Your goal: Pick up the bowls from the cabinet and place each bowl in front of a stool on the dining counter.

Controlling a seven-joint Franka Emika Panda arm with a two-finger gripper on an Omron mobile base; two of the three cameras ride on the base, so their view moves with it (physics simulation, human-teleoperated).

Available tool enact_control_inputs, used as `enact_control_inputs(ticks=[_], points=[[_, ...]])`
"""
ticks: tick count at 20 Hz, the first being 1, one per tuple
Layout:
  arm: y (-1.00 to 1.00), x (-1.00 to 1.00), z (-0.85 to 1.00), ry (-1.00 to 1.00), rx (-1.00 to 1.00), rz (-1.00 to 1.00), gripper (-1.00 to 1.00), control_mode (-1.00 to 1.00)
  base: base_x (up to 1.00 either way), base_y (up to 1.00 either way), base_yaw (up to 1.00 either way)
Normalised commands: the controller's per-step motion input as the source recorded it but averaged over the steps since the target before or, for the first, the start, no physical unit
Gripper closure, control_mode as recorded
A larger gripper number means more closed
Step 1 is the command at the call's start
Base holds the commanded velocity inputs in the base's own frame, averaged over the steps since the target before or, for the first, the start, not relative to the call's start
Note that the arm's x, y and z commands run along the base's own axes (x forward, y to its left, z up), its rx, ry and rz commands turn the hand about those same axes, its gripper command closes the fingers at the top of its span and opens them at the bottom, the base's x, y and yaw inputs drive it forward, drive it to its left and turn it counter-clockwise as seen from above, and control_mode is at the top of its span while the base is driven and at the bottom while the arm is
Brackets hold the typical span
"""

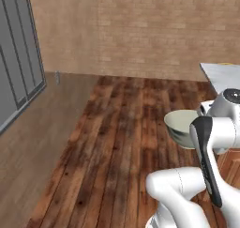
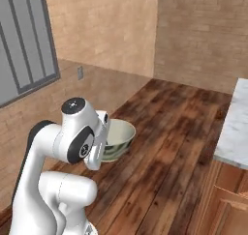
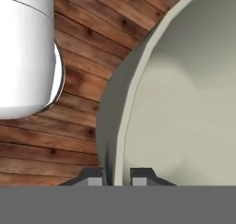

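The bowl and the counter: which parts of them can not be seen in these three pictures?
- Bowl: in the left base view the arm covers its right side; in the right base view the arm covers its left side.
- Bowl, hand view: its upper and right parts are cut off by the edges.
- Tool: the bottom band hides all but the tips, shut on the rim.
- Counter: cut off by the right edge.

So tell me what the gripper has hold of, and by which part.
The gripper is shut on the pale bowl, pinching its rim wall, one finger outside, one inside.
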Motion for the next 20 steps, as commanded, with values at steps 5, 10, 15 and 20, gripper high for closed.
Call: enact_control_inputs(ticks=[5,10,15,20], points=[[0.0,0.0,0.0,0.0,0.0,0.0,1.0,1.0,0.59,0.56,-0.64],[0.0,0.0,0.0,0.0,0.0,0.0,1.0,1.0,0.73,0.68,-0.53],[0.0,0.0,0.0,0.0,0.0,0.0,1.0,1.0,0.78,0.48,-0.22],[0.0,0.0,0.0,0.0,0.0,0.0,1.0,1.0,0.95,0.09,-0.11]])
